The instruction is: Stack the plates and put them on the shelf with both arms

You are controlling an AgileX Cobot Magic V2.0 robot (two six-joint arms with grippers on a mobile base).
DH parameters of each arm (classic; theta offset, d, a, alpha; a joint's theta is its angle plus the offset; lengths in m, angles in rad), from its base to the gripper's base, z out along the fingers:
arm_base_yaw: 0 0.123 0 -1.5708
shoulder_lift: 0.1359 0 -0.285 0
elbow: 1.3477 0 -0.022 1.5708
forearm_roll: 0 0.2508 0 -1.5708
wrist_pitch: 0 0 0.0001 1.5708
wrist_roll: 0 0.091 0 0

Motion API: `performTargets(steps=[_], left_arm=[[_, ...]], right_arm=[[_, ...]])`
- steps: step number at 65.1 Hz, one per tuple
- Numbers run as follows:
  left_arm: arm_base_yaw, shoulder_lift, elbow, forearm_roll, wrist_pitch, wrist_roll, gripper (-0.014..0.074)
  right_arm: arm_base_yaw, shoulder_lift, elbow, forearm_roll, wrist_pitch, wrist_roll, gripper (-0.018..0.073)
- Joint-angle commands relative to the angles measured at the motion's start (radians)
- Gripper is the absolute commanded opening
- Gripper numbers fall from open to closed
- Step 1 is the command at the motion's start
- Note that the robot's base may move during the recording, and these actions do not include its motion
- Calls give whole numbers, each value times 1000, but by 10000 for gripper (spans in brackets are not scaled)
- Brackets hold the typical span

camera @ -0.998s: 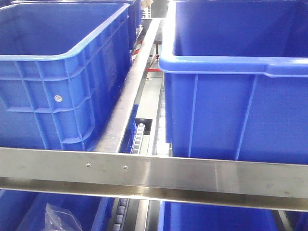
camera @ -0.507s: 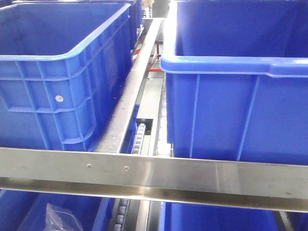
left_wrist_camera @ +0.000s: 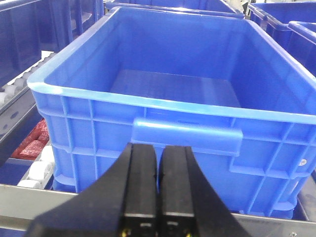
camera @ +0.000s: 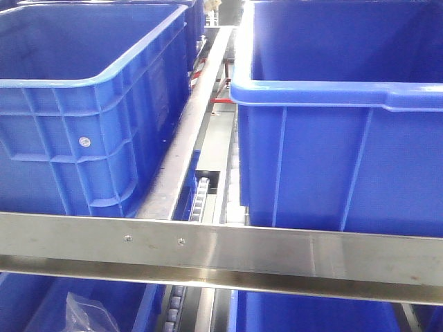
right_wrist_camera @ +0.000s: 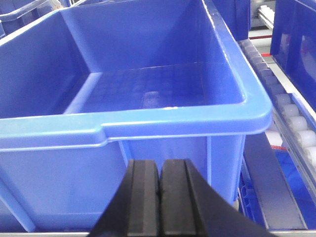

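While barely shifted since a second ago: brushed steel shelf bar (camera: pixel 221 252), big blue crates (camera: pixel 90 104). Left gripper (left_wrist_camera: pixel 158 192), right gripper (right_wrist_camera: pixel 159 197) pressed together, empty. No plates visible.

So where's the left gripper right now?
In the left wrist view the left gripper sits shut at bottom centre, just before the handle of a blue crate, above the shelf bar.

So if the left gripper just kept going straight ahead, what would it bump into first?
Probably the near wall of the blue crate, around its handle ledge; the shut left gripper points right at it, though depth is hard to judge.
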Motion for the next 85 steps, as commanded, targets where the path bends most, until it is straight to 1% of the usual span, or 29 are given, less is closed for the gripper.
performTargets(steps=[1,40,47,51,52,54,60,85], left_arm=[[3,11,-32,-9,-90,-4,85],[3,11,-32,-7,-87,-4,85],[3,4,-4,-7,-88,-4,85],[3,-19,31,-20,-97,-4,85],[3,-31,34,-28,-89,-4,85],[3,-52,31,-30,-28,-6,85],[4,-114,32,-33,27,-6,85],[5,-110,32,-38,35,-6,85]], right_arm=[[-7,-18,-1,1,-91,-10,55],[-7,-18,-1,1,-91,-10,55],[-7,-18,-1,1,-91,-10,55],[-7,-18,-1,1,-91,-10,55],[-7,-18,-1,1,-91,-10,55],[-7,-18,-1,1,-91,-10,55],[-7,-18,-1,1,-91,-10,55],[-7,-18,-1,1,-91,-10,55]])
